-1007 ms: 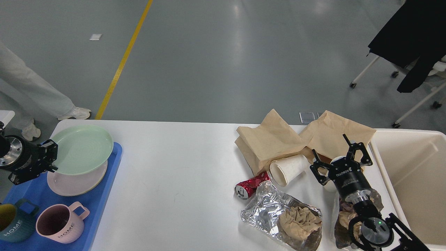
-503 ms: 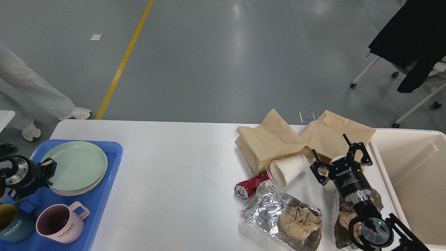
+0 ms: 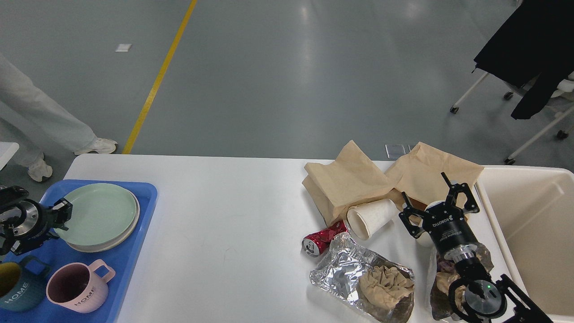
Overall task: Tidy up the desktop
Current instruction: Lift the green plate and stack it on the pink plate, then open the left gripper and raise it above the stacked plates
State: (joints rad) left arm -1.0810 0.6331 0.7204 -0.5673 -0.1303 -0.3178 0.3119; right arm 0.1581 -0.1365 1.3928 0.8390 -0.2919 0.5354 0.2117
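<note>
The white desktop (image 3: pixel 224 202) fills the lower view. At its left a blue tray (image 3: pixel 130 260) holds a green plate (image 3: pixel 101 214) stacked flat on a pink plate (image 3: pixel 107 244). My left gripper (image 3: pixel 56 220) is at the green plate's left rim; its fingers cannot be told apart. At the right lie two brown paper bags (image 3: pixel 354 179), a tipped white paper cup (image 3: pixel 370 217), a crushed red can (image 3: pixel 323 237) and foil (image 3: pixel 350 264) with crumpled paper (image 3: pixel 385 282). My right gripper (image 3: pixel 435 204) is open above the trash, over a small white object.
A pink mug (image 3: pixel 78 287) and a teal mug (image 3: pixel 18 287) stand on the tray's front. A cream bin (image 3: pixel 529 215) stands at the table's right end. A person's legs (image 3: pixel 40 116) are beyond the far left corner, a chair with dark cloth (image 3: pixel 529 54) at far right.
My left gripper lowered the green plate from a tilted, raised position onto the pink plate on the tray. The right arm has not moved.
</note>
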